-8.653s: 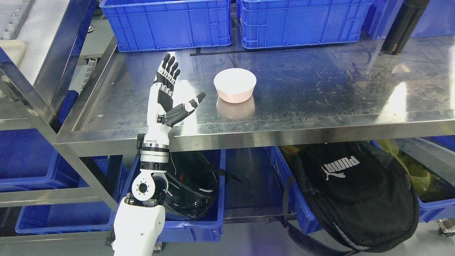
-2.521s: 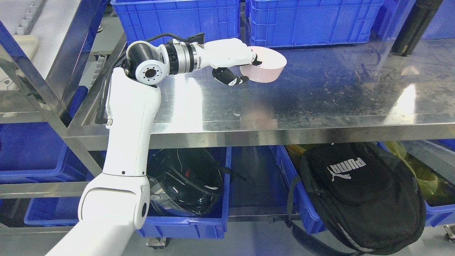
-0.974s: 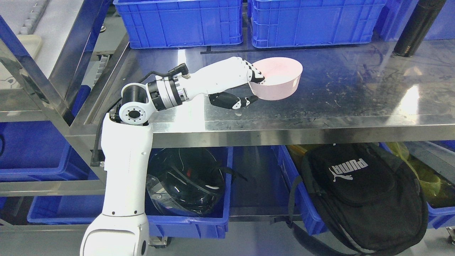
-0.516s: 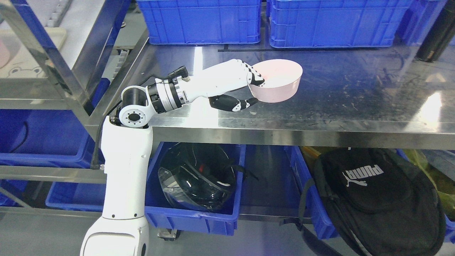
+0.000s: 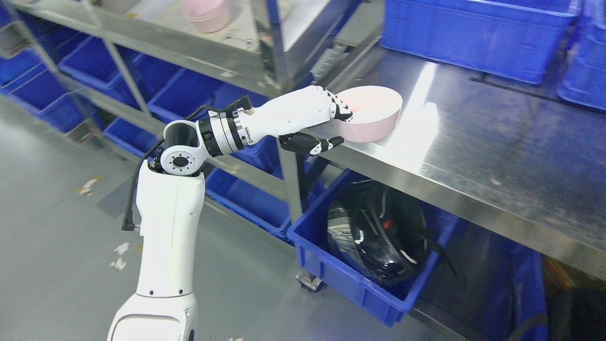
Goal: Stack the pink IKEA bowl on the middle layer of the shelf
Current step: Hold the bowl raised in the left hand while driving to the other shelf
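The left hand [image 5: 331,121] grips the pink bowl [image 5: 369,116] by its near rim, fingers over the lip and thumb beneath, holding it above the steel table's [image 5: 473,142] front left corner. This looks like the carry step. Next, the bowl must travel left to the shelf [image 5: 199,52], where a pink stack [image 5: 207,14] waits.

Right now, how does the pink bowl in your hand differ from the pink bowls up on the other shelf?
The held pink bowl is gripped at its rim by the left hand, over the steel table; the shelf bowls sit free on the neighbouring rack. The held bowl is single and upright; the shelf bowls look nested, though blurred and partly cut off. All share the pale pink colour.
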Controlling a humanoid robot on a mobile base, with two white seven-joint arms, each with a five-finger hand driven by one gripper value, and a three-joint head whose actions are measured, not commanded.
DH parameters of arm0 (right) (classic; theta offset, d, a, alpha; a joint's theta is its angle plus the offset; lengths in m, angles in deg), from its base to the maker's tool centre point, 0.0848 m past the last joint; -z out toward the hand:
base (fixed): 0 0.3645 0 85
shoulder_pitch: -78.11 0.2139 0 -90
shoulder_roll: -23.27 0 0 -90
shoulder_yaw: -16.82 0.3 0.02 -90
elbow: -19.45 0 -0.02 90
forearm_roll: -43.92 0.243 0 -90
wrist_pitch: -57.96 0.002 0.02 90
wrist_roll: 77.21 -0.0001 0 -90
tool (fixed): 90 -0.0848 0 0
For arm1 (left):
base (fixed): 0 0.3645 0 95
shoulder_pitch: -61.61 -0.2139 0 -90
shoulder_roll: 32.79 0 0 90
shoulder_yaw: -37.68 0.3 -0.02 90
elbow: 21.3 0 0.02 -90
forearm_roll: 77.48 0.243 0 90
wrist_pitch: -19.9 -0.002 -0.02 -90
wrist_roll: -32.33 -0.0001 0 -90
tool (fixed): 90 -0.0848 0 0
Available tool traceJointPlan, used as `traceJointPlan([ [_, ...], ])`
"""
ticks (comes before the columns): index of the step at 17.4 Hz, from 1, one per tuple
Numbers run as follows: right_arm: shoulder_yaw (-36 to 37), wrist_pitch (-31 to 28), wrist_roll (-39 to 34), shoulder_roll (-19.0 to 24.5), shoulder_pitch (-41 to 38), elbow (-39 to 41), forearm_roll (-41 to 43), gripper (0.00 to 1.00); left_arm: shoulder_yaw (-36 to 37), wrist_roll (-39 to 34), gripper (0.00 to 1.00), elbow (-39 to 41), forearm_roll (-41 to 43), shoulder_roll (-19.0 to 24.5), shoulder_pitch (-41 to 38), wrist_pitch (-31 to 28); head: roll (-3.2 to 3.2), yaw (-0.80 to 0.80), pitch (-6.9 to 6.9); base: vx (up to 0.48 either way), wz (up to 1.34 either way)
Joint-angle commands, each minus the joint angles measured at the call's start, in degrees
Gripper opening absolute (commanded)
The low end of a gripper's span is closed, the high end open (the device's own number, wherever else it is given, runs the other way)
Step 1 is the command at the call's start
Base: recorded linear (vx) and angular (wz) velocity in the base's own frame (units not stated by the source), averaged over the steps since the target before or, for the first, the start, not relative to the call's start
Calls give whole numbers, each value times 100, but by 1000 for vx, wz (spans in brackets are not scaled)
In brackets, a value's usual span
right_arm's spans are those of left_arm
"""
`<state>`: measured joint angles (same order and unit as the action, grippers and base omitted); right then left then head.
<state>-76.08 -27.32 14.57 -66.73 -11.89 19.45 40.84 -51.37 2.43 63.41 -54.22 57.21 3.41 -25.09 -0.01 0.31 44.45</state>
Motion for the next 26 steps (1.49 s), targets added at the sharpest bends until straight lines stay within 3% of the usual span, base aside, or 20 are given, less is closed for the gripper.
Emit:
traceJointPlan([
  [1,0,2,-28,-100,-132,100,0,100,47,10,1,28,4,100,-25,-2,0,0,0,-16,1252],
  [7,0,2,-28,-100,-132,100,0,100,-95,10,1,28,21,100,-402,-2,0,0,1,-22,923],
  [26,0,2,-28,-100,-132,100,0,100,-605,2,1,133,12,100,-482,-2,0,0,2,62,712],
])
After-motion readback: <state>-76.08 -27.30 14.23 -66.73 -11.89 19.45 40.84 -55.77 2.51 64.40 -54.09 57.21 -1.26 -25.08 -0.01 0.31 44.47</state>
